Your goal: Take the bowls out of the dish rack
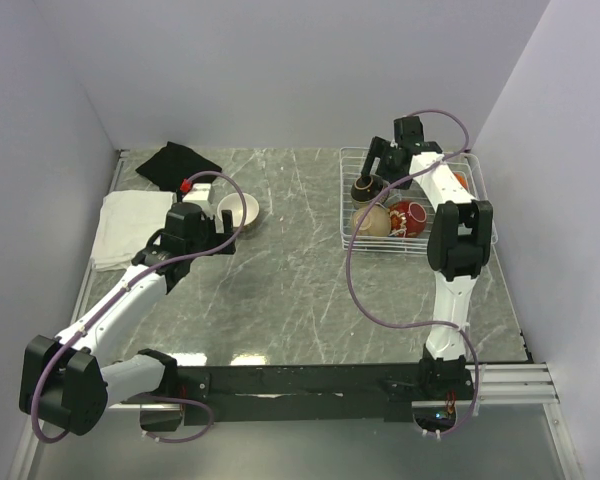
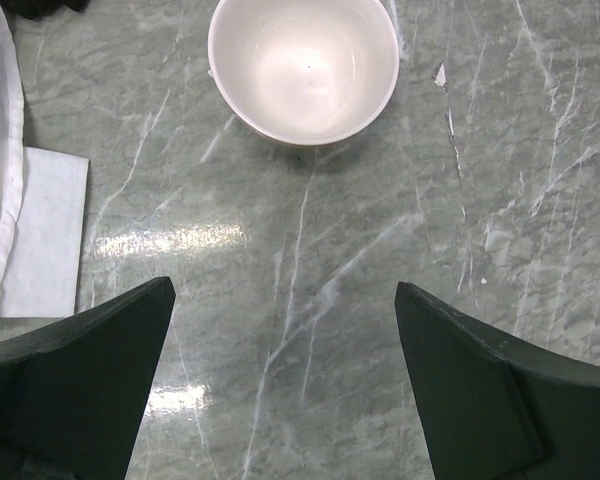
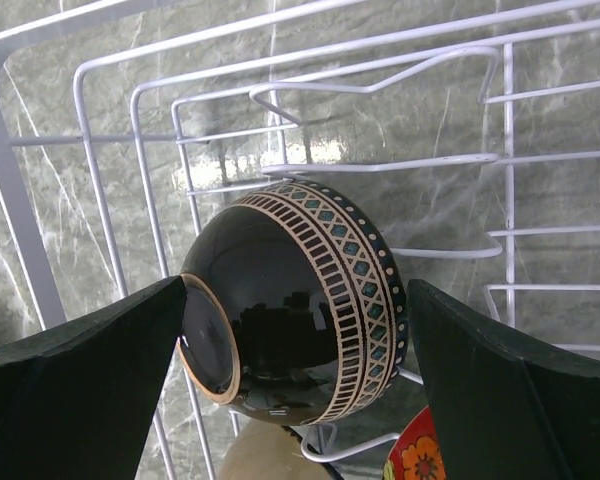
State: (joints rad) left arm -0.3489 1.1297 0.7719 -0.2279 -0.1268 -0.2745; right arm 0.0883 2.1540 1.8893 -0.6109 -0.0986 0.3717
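The white wire dish rack [image 1: 345, 205] stands at the far right and also shows in the right wrist view [image 3: 8, 190]. A black bowl with a patterned band [image 1: 365, 188] lies on its side in the rack. My right gripper [image 1: 372, 172] is open, with its fingers on either side of this black bowl [image 3: 280, 320]. A beige bowl [image 1: 370, 221] and a red flowered bowl [image 1: 412, 215] also sit in the rack. A white bowl [image 1: 238, 211] stands upright on the table at the left. My left gripper [image 1: 220, 230] is open and empty just short of the white bowl [image 2: 303, 65].
A folded white cloth [image 1: 130, 225] lies at the left edge and shows in the left wrist view [image 2: 40, 240]. A black cloth [image 1: 178, 163] lies behind it. Walls close in the table at the back and sides. Rack prongs [image 3: 380, 160] stand behind the black bowl.
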